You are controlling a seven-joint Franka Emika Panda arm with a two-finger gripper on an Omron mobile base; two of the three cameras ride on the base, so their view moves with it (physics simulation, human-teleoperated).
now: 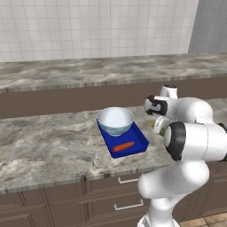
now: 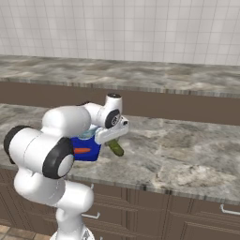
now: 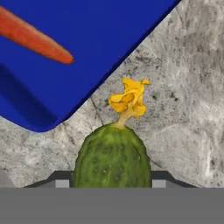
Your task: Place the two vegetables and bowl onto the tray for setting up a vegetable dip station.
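A white robot arm reaches over a grey marbled worktop (image 1: pixel 48 146) in a tiled kitchen. On the worktop sits a bright blue tray (image 1: pixel 141 142). A deep white bowl (image 1: pixel 115 119) with a bluish-grey outside rests on the far half of the tray, and an orange carrot (image 1: pixel 123 146) lies on the tray floor in the near half, in front of the bowl.

In the hand view, the tool (image 3: pixel 111 177) is clamped on a dark green cucumber (image 3: pixel 112 159), whose bumpy rounded end fills the gap between the two dark finger tips; the grey body of the tool hides the rest of the cucumber. A crumpled yellow flower (image 3: pixel 129 98) sticks out of the cucumber's tip. Beyond it lie bare worktop and, at upper left, one rounded corner of the tray with the pointed end of the carrot; the carrot's other end runs out of frame.

In the right base view the cucumber (image 2: pixel 116 147) pokes down and to the right from the tool, just beside the tray's right edge and outside it. Whether it touches the worktop cannot be told. Here the arm hides most of the tray and nearly all of the bowl. In the left base view the arm's wrist and elbow cover the tool, and only a small green sliver shows.
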